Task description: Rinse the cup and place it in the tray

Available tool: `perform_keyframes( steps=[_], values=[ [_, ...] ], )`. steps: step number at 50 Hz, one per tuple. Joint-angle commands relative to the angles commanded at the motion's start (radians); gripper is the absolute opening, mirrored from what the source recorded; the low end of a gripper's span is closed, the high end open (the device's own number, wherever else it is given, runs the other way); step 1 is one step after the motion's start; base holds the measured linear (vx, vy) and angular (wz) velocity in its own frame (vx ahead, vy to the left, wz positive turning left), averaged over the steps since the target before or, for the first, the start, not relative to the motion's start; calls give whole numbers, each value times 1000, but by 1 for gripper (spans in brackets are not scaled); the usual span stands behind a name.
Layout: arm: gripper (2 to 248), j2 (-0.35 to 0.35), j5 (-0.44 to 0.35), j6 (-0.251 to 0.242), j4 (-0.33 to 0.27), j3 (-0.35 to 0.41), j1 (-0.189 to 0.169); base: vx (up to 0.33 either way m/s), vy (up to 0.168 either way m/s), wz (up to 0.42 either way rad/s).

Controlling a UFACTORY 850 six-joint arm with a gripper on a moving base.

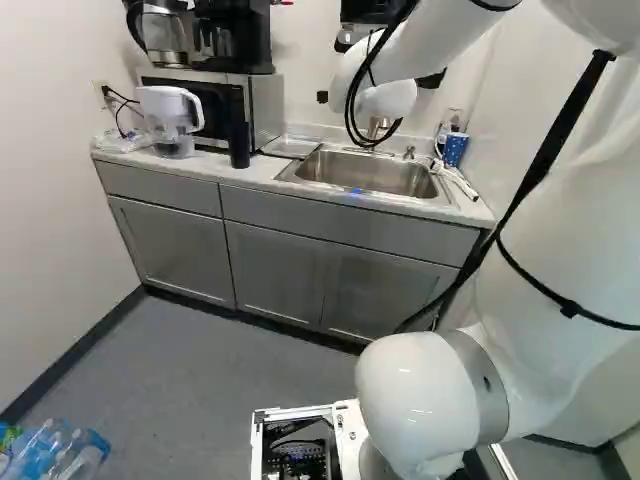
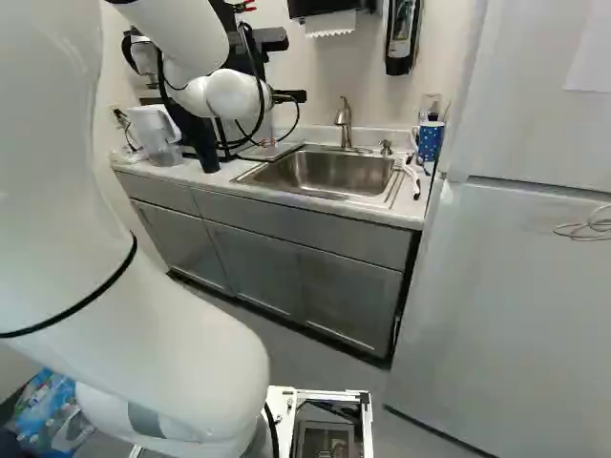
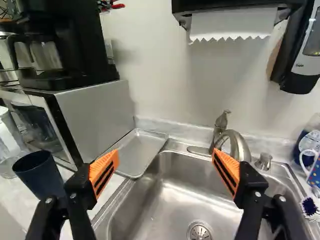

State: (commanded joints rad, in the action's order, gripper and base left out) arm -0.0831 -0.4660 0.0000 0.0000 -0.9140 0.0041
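The gripper (image 2: 288, 96) shows only in part behind the white wrist in the right base view. In the wrist view the gripper (image 3: 166, 167) stands wide open over the near side of the sink (image 3: 170, 192), nothing between its orange pads. A dark blue cup (image 3: 37, 172) stands on the counter beside the left finger, close to the microwave; the left base view shows this cup (image 1: 239, 145) too. The metal tray (image 3: 142, 150) lies flat between microwave and sink, bare inside. The faucet (image 3: 235, 142) rises at the sink's back edge, beyond the right finger.
A white pitcher (image 1: 170, 115) and a microwave (image 3: 95, 117) with a coffee maker (image 3: 65, 42) on top stand left of the sink. Right of it are a blue dotted mug (image 2: 431, 141) and a brush (image 3: 310, 206). A paper towel holder (image 3: 232, 22) hangs above; a fridge (image 2: 516, 315) stands at the right.
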Motion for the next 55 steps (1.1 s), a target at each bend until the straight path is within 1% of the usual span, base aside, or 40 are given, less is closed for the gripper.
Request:
perform_keyframes(
  steps=[55],
  values=[
    [247,0,0,0,0,0,0,106,2,4]
  ],
)
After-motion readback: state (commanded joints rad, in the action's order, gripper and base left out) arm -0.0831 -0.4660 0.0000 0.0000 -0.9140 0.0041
